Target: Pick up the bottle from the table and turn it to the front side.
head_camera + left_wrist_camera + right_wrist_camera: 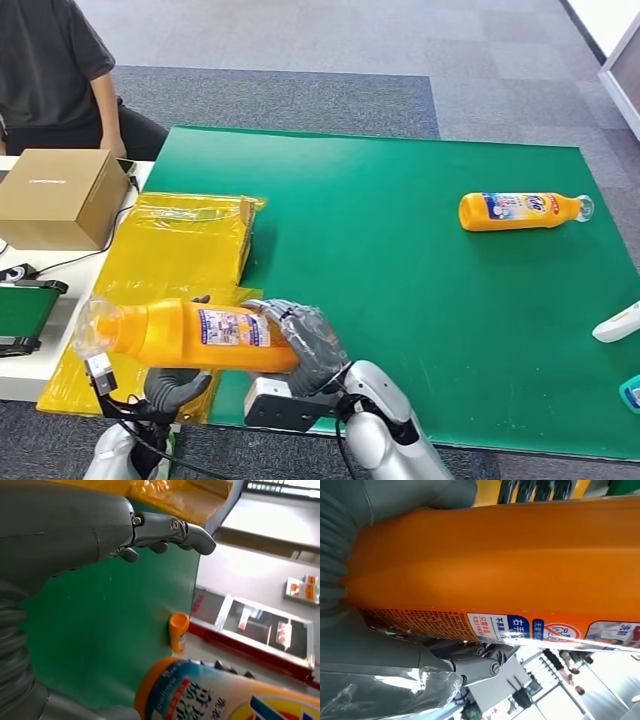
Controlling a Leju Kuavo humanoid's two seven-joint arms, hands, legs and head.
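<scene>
Orange plastic fills the lower left of the head view, where the bottle [189, 335] is held lifted off the green surface [423, 280], its base wrapped in the right hand [306, 345]. The left hand [175, 385] waits just beneath the bottle's middle, fingers apart and gripping nothing; from its own wrist camera the fingers [188, 532] stretch out straight above the labelled body [226, 695]. The bottle's long axis runs level across the frame, clear cap toward the left edge, base toward the centre. A panel of small print (likely the back label) faces up at the camera. To bring the front round well, the roll should probably go about that long axis, with the left hand closing under the middle to steady the bottle before the right loosens, since a grip on the base alone leaves the cap end free to dip. A second bottle [524, 210] lies on its side at the upper right, well apart. Yellow bags [181, 240] sit at the left, a person [53, 70] beyond them.
</scene>
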